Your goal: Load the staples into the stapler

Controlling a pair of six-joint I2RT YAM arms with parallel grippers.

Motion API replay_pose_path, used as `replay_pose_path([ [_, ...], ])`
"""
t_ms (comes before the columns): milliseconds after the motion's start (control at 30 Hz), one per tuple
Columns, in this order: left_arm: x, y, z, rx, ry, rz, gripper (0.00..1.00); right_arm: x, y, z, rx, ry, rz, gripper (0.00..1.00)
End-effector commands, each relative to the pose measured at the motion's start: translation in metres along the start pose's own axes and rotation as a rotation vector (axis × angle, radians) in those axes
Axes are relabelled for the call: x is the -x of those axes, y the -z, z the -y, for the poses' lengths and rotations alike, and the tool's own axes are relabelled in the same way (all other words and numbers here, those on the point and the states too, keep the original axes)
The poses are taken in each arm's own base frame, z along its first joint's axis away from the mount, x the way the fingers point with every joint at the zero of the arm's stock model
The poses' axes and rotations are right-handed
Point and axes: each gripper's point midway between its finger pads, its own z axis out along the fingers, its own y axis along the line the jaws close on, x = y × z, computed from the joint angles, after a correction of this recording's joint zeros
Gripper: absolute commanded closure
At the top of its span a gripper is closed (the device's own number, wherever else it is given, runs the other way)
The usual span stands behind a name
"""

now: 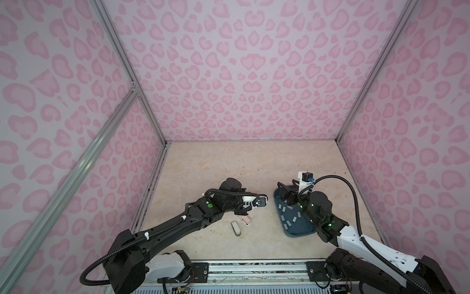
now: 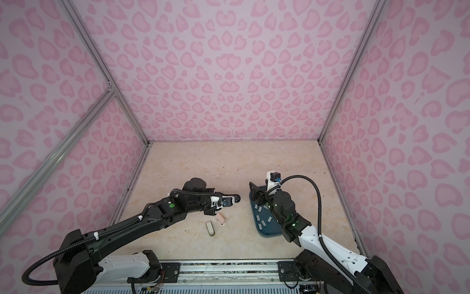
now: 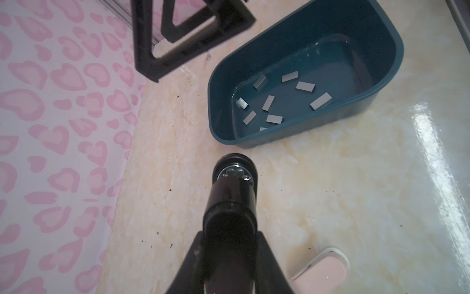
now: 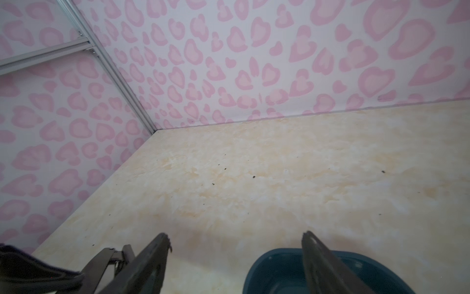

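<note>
Step in hand: bringing the empty right tool to the held stapler, with nothing loaded yet.

Left tool (image 3: 230,244): closed on a black stapler (image 3: 232,188) and gripping it along its sides. It holds the stapler clear above the counter (image 1: 241,163), nose pointing toward the tray (image 3: 391,63). Bright metal shows at the nose. The left wrist view is too foreshortened to tell whether the staple channel is open for loading.

Right tool (image 4: 236,238): jaws spread wide, nothing between them, touching nothing. It hangs over the far end of the tray. In the right wrist view one finger stands over the tray's basin and the other over bare counter beside it, so the tool straddles the rim and is not over any strip.

Staples (image 3: 268,103): all lie loose on the tray floor as short grey strips at scattered angles. Most are apart from each other, and none is lifted.

Also on the counter, untouched, are a pink stapler (image 1: 245,220) and a white stapler (image 1: 236,228), near each other below the left arm.

Next move, as judged: bring the right tool across to the held stapler. Keep the jaws high and close them on the stapler. The strips lie flat and thin, so a pinch may slide off or drag a second strip along. The tray wall also limits the approach to the strips lying close to it.
</note>
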Motion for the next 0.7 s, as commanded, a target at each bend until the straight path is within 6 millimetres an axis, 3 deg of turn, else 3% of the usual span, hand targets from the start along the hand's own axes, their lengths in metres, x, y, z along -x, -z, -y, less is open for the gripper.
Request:
replay_pose_path([
  [0,0.021,0.011,-0.018,0.092,0.015,0.099,0.97,-0.005,-0.003,-0.025,0.076,-0.078,-0.008,0.21],
  [100,0.024,0.018,-0.015,0.086,0.014,0.126,0.97,-0.014,-0.005,-0.037,0.119,-0.12,-0.025,0.36],
  [200,0.022,0.02,-0.013,0.092,0.017,0.119,0.97,-0.022,-0.008,-0.043,0.138,-0.15,-0.049,0.42],
  [667,0.025,0.023,-0.021,0.117,0.037,0.119,0.97,-0.05,-0.005,-0.065,0.214,-0.189,-0.134,0.47],
])
